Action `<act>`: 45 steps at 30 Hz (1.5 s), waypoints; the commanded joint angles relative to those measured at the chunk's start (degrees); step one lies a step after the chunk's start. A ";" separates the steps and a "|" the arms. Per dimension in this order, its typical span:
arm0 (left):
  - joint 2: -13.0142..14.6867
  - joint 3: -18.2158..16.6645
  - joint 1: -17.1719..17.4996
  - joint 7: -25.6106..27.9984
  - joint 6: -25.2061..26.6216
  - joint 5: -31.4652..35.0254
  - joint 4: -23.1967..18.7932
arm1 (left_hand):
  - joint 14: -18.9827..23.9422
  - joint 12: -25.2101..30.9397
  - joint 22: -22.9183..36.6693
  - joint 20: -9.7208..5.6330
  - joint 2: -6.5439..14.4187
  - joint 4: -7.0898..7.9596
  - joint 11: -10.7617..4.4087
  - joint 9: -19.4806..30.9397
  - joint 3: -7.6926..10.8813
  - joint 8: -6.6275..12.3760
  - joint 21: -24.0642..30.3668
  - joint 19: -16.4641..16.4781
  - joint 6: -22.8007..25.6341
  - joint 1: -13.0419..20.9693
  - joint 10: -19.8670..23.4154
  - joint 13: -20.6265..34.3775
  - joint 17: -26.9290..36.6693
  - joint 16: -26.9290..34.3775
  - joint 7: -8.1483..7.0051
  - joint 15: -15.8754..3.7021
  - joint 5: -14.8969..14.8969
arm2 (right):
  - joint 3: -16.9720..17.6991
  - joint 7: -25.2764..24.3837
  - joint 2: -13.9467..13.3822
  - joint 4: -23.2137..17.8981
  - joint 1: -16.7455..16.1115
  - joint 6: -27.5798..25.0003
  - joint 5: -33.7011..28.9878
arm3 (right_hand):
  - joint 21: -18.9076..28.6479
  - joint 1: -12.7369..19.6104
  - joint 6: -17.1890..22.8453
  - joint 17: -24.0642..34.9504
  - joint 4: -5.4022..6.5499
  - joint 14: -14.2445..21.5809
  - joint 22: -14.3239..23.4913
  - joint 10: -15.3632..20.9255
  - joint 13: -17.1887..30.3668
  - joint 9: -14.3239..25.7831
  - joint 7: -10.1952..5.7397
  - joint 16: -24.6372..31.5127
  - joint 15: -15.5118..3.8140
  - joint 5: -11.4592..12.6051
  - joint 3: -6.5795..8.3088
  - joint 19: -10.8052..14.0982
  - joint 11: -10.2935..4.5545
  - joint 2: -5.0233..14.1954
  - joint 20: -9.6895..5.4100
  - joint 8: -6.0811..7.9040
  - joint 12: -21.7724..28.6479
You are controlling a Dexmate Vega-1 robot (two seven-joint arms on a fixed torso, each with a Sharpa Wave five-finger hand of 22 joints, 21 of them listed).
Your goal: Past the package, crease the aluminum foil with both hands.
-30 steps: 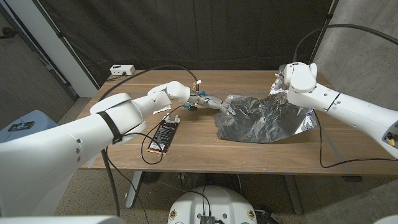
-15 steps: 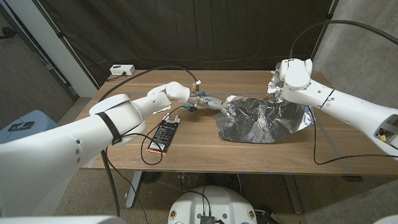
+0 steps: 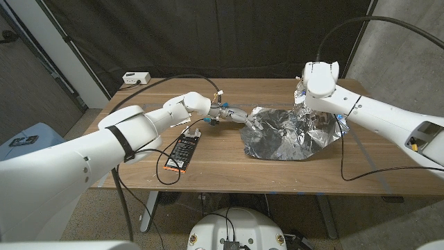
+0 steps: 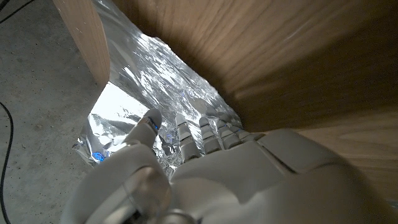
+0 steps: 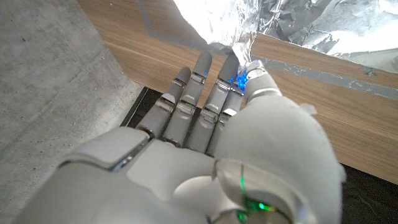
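Crumpled aluminum foil (image 3: 291, 133) spread over the right-centre of the wooden table (image 3: 229, 167), nearer the far edge than the near one, its surface heavily wrinkled. Left hand (image 3: 232, 115) reaching in at the foil's left end, fingertips meeting the sheet's border; from the left wrist view, fingers (image 4: 186, 130) held close together and stretched onto the foil (image 4: 155, 74), thumb set a little apart and also against it, though whether it pinches the sheet cannot be told. Right hand (image 3: 305, 97) at the foil's far right corner, near the table's far edge, largely hidden behind its own wrist; from the right wrist view, fingers (image 5: 202, 71) side by side and extended, thumb tip pressed against a raised fold of foil (image 5: 249, 25), pinching it. Black package (image 3: 182, 151) flat near the left-centre, toward the near edge, apart from the foil. White box (image 3: 136, 78) at the far left corner.
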 commanded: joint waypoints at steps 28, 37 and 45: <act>1.68 -1.51 1.55 -0.92 -1.78 -1.06 -1.12 | 0.69 0.04 0.25 3.13 0.15 -0.48 -0.12 0.17 0.20 -0.08 0.14 3.52 0.57 1.38 0.51 0.17 -0.02 0.10 -0.04 -0.02 -0.05 | -8.23 -2.06 5.35 2.55 6.60 -6.07 5.64 | 0.97 0.87 1.52 -0.45 -0.26 2.57 0.17 1.69 -0.21 0.15 1.51 0.75 -5.59 -1.20 -0.40 2.92 1.28 1.93 0.16 -0.74 0.29; 1.72 -2.00 1.97 -1.29 -1.99 -1.21 -1.61 | 0.77 0.04 0.25 3.13 0.09 -0.49 -0.02 0.17 0.17 -0.09 0.13 3.54 0.56 1.60 0.58 0.17 -0.01 0.11 -0.04 -0.05 -0.07 | -9.84 -4.04 5.23 2.07 8.56 -6.72 9.05 | 1.14 0.97 2.14 -0.60 -0.29 2.96 0.19 2.24 -0.17 0.13 1.50 0.74 -5.76 -1.44 -0.47 3.52 1.25 2.13 -0.08 -0.75 0.52; 1.91 -2.37 2.31 -1.71 -2.08 -1.39 -2.16 | 0.77 -0.02 0.24 3.15 0.07 -0.51 -0.15 0.17 0.17 -0.09 0.13 3.55 0.56 1.85 0.49 0.17 -0.01 0.08 -0.04 0.03 -0.08 | -11.98 -5.65 6.15 3.30 10.76 -8.04 12.75 | 1.22 0.85 2.01 -0.70 -0.22 3.07 0.20 2.13 -0.18 0.12 1.88 0.68 -5.39 -1.62 -0.62 3.84 1.61 2.20 0.08 -0.99 0.46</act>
